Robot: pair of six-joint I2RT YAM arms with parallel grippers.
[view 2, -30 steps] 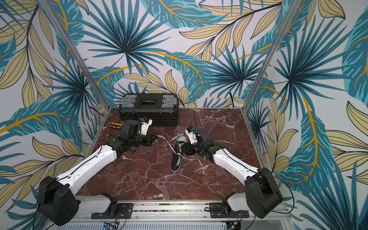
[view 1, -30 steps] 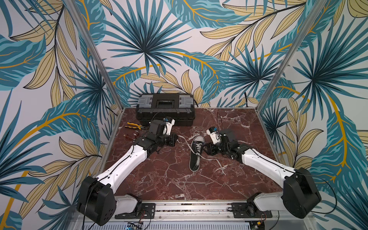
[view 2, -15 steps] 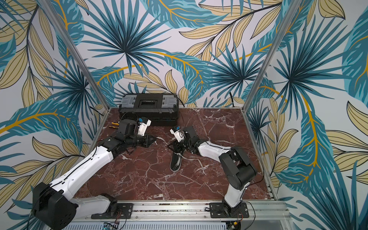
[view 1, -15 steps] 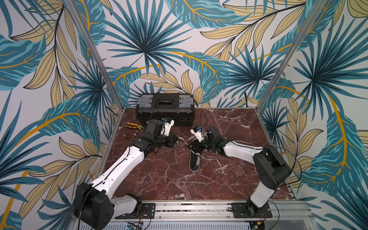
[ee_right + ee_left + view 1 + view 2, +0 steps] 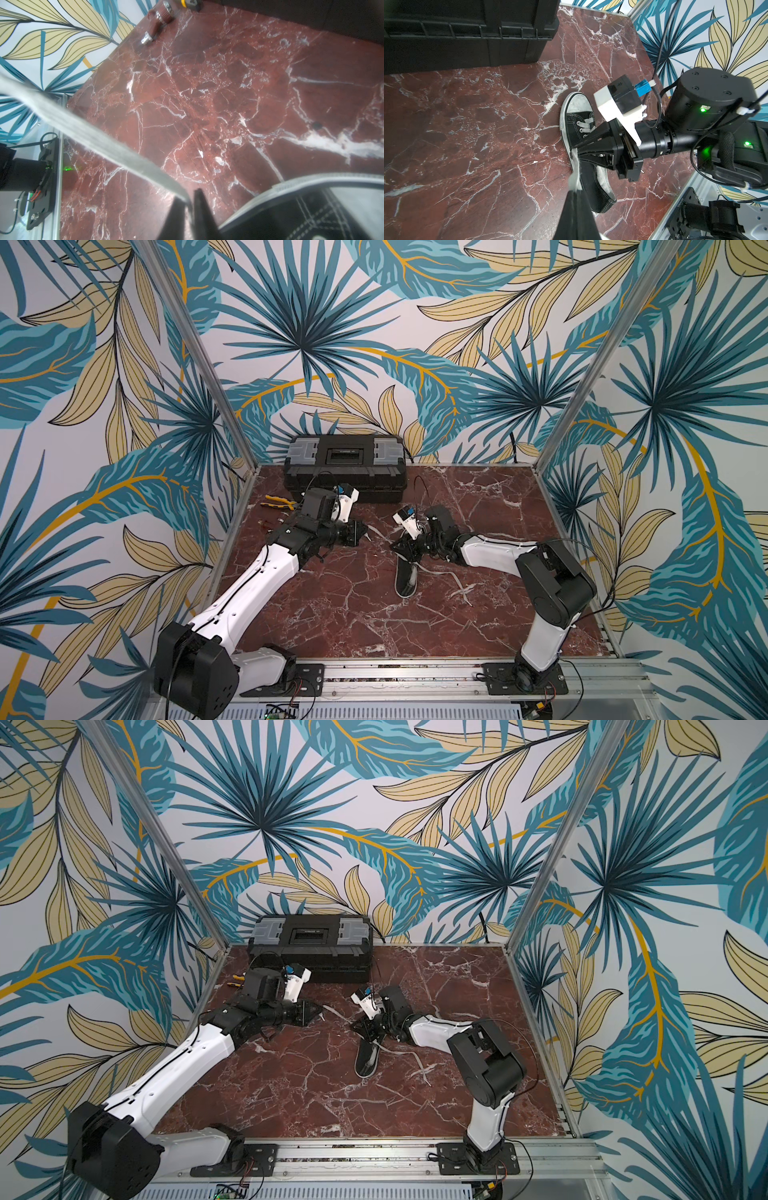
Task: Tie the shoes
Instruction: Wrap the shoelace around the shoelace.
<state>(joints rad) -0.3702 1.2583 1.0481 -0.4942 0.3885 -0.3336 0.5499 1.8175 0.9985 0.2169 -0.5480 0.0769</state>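
The black sneaker (image 5: 406,578) lies flat on the marble table (image 5: 353,622). Its long axis runs from the arm bases toward the toolbox (image 5: 345,468). The white toe cap (image 5: 578,104) points at the toolbox and the open heel faces the bases.

The right gripper (image 5: 394,545) reaches across the laced middle of the sneaker, so the toe lies on the far side of its jaws and the heel on the near side. Its jaws are pressed together on a flat white lace (image 5: 93,133), pinched just past the sneaker's edge.

That lace runs straight and taut across the short gap to the left gripper (image 5: 365,531). The left jaws are also clamped on it, off to the sneaker's side and clear of the canvas.

The other lace (image 5: 434,571) trails slack on the table behind the right jaws, beside the heel.
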